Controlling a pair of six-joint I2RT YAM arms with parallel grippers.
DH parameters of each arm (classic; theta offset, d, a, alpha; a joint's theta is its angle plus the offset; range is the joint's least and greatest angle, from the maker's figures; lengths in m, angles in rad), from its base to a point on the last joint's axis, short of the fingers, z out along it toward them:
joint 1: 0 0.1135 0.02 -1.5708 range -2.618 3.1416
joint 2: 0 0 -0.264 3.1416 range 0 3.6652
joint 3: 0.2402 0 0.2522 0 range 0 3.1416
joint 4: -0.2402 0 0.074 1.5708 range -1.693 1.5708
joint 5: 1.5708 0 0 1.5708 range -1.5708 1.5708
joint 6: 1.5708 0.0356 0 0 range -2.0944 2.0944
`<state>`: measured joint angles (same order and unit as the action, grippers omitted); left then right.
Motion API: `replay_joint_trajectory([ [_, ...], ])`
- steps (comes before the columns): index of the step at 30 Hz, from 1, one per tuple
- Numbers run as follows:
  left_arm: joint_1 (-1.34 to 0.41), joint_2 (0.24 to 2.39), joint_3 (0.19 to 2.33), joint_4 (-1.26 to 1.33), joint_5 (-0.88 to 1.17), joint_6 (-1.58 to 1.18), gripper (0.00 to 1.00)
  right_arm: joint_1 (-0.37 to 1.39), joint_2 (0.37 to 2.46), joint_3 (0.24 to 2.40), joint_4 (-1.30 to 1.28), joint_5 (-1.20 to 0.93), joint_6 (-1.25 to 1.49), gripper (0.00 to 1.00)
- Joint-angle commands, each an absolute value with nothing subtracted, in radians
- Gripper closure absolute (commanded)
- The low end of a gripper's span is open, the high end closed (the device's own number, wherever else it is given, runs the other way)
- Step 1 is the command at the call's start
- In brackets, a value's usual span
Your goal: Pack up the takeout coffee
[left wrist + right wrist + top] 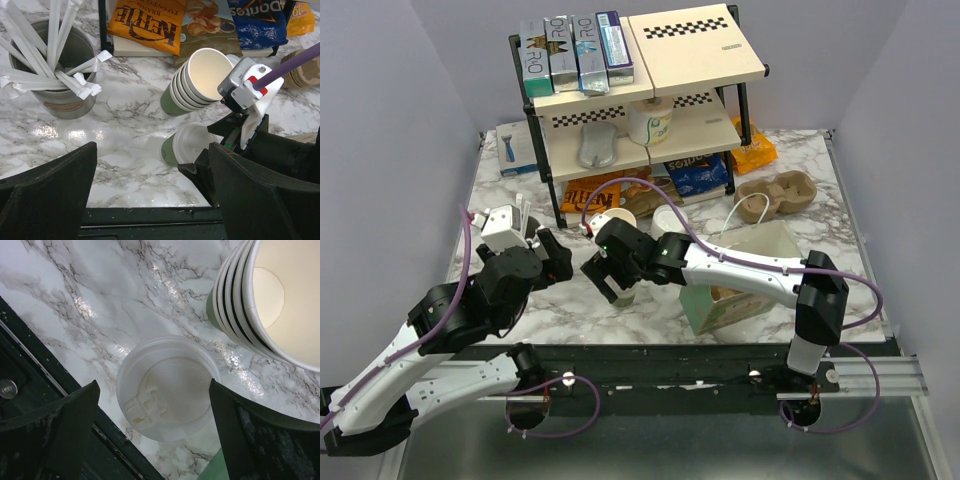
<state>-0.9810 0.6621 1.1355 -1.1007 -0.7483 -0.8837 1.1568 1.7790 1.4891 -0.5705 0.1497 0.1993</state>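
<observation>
Top view: right gripper (608, 283) wide, low over table (500, 190); takeout coffee (186, 145) hidden beneath it. Left gripper (556, 258) wide, empty, just beside.
Left wrist view: coffee upright near cup stack (192, 82), partly masked by right gripper.
Right wrist view: white lid between spread fingers (75, 430), untouched; cup sides unseen; stack cut off.

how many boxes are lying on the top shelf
4, side by side on the top shelf, left half: green-white box, grey box, pale blue box, dark blue box at the right end. None seems hidden.
</observation>
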Motion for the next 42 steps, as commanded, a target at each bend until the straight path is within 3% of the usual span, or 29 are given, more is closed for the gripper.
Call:
replay_joint_trajectory([
  [1, -0.977, 0.664, 1.123, -1.094, -0.776, -0.879, 0.01, 1.154, 1.76, 1.482, -0.575, 0.175, 0.184, 0.0],
  [25, -0.977, 0.673, 1.124, -1.072, -0.779, -0.856, 0.01, 1.138, 1.798, 1.479, -0.58, 0.192, 0.163, 0.0],
  [33, -0.979, 0.684, 1.127, -1.065, -0.785, -0.848, 0.01, 1.132, 1.809, 1.47, -0.572, 0.061, 0.158, 0.0],
  [42, -0.979, 0.68, 1.124, -1.065, -0.785, -0.851, 0.01, 1.134, 1.835, 1.466, -0.581, 0.06, 0.152, 0.0],
])
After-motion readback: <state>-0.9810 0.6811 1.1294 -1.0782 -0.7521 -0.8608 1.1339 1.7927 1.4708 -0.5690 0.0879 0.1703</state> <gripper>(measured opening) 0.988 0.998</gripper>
